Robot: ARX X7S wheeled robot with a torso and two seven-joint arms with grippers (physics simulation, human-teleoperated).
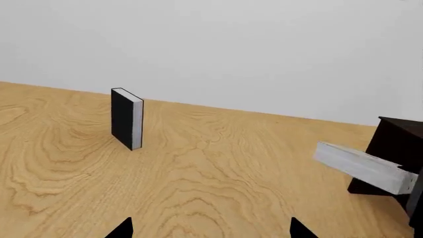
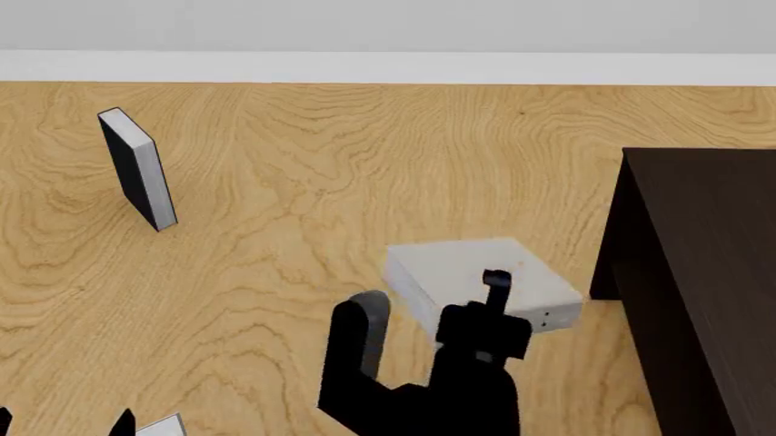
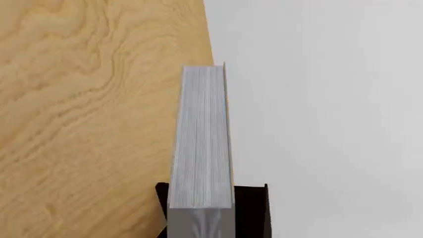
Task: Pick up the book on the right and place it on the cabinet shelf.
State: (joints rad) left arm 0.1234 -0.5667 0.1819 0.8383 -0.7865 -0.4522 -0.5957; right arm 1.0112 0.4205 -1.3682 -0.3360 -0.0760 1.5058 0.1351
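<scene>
The right gripper (image 2: 496, 295) is clamped on the book (image 2: 479, 280), held flat above the wooden table (image 2: 303, 182) just beside the cabinet (image 2: 710, 272). The cabinet lies to the book's right; the right arm is nearer. The left gripper (image 1: 210, 229) is spread, empty. The book is rigid, matte grey; a black book (image 2: 140, 170) stands well apart.

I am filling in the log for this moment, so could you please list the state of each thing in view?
Grey book: off the table, lying flat, clamped in the right gripper.
Black book: standing upright on the table, untouched.
Cabinet: beside the held book, nothing seen on it.
Right gripper: shut on the grey book.
Left gripper: open, holding nothing.
</scene>
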